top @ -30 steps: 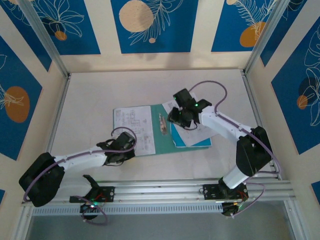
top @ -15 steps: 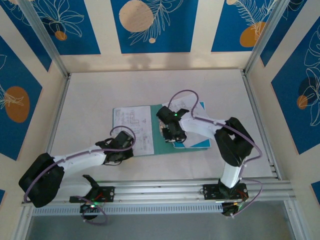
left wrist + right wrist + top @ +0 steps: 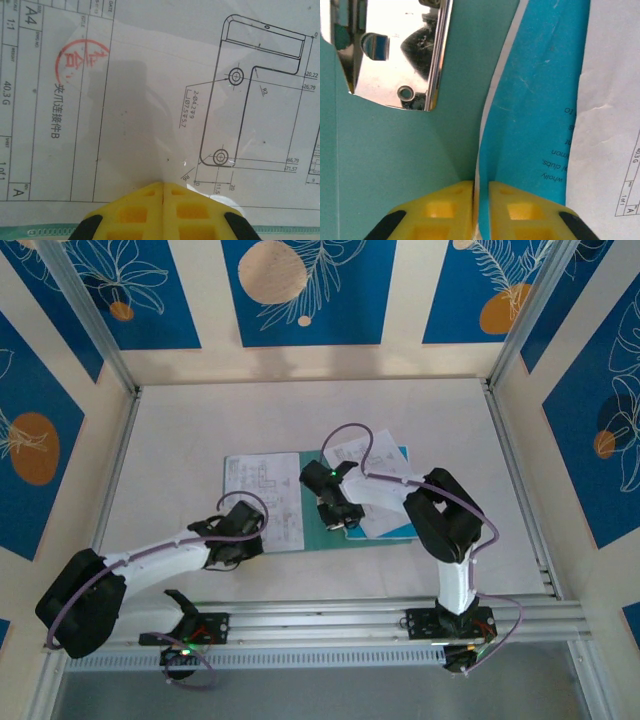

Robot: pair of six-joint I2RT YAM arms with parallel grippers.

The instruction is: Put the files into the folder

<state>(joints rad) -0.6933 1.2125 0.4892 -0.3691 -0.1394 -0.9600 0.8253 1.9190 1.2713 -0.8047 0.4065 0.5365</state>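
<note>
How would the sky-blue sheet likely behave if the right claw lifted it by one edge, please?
Probably floppy: the blue sheet is thin and its edge curls up at the right claw. Likely light, and it may slide over the smooth folder.

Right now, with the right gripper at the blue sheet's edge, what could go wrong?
The right gripper seems to pinch the blue sheet only at its edge; pulling could crease it. The white sheet lying on it may slide off. That edge sits near the metal clip and could snag.
</note>
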